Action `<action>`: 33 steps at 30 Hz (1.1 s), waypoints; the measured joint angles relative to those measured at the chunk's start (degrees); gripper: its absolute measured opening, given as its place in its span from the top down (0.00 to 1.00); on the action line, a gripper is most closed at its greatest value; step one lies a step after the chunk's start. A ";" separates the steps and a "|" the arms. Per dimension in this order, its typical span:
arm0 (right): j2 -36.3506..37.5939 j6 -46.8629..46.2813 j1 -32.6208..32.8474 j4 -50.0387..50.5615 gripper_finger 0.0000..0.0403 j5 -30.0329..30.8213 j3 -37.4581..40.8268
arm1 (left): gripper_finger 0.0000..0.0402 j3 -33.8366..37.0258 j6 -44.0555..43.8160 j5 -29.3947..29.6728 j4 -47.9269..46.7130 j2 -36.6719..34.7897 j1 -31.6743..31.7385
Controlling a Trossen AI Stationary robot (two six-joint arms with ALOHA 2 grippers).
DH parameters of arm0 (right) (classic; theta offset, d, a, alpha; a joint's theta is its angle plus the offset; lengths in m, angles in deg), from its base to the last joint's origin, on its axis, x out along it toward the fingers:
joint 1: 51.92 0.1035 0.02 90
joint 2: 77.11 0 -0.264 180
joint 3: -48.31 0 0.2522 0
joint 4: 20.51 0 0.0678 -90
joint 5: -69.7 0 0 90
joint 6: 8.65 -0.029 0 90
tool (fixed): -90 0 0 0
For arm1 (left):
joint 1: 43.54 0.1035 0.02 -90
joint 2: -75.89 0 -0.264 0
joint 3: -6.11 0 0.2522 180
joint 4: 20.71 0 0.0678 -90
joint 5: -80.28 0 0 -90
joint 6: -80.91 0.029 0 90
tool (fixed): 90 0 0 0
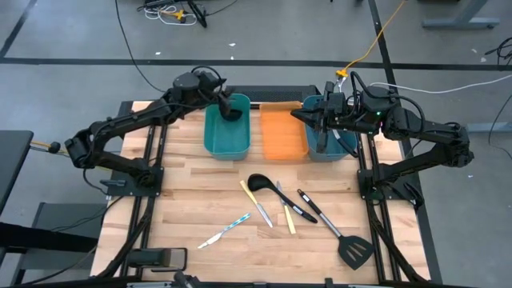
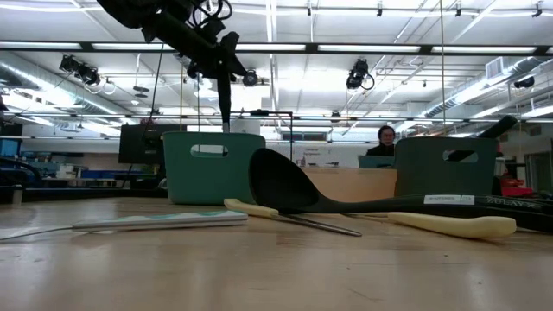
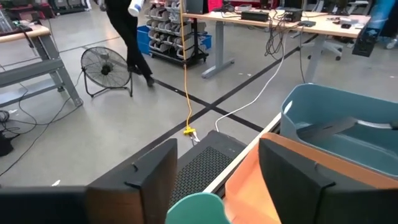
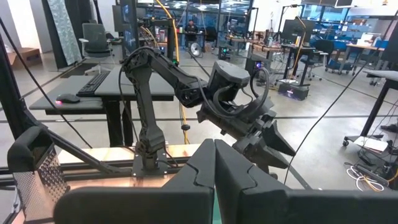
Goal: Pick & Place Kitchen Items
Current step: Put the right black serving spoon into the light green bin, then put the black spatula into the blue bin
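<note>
- Could catch the rim of the left teal bin (image 1: 214,142) if it comes down: left gripper (image 1: 230,107) hangs right over that bin at the far edge of the surface (image 1: 184,200), well above its walls.
- Could snag a slim dark piece (image 2: 225,97) that hangs straight down below the left gripper in the low view. Cannot tell whether it is a utensil dropping or part of the gripper itself; if it is a utensil leaning on the wall, it may tip out.
- Could scatter the rest on the next reach: black ladle (image 1: 259,182), the yellow-handled knives (image 1: 257,203) and black spatula (image 1: 355,251) lie close and partly crossed near the middle and the near right corner. One nudge shifts several.
- Light-blue knife (image 1: 226,230) lies flat and thin toward the near edge, apart from the others; likely to slip from a pinch.
- Left fingers (image 3: 149,180): spread wide apart, released, nothing seen between them in the left wrist view.
- Right gripper (image 1: 298,117) waits over the right bin (image 1: 322,154), beside the orange tray (image 1: 280,138); right fingers (image 4: 193,177) pressed together, clenched on nothing.
</note>
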 joint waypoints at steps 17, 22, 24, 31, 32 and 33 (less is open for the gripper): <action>0.00 -0.02 0.00 0.00 0.99 -0.03 -0.02 | 0.28 -8.79 1.40 0.06 -10.42 -0.04 -0.53; 0.00 -0.02 0.00 0.02 0.99 -0.44 -0.02 | 0.28 -9.96 1.51 -0.02 -11.31 -0.04 -1.50; 0.00 -0.02 0.00 0.02 0.99 -0.44 -0.02 | 0.28 -10.28 1.54 -0.03 -11.92 -0.04 -1.92; 0.00 -0.02 0.00 0.02 0.99 -0.42 -0.02 | 0.28 -12.64 1.35 -0.01 -16.07 -0.04 -3.73; 0.00 -0.02 0.00 0.02 0.99 -0.42 -0.02 | 0.28 -13.11 1.35 0.01 -17.25 -0.04 -4.16; 0.00 -0.02 0.00 0.03 0.99 -0.42 -0.02 | 0.29 -13.54 1.40 0.03 -18.26 -0.04 -4.66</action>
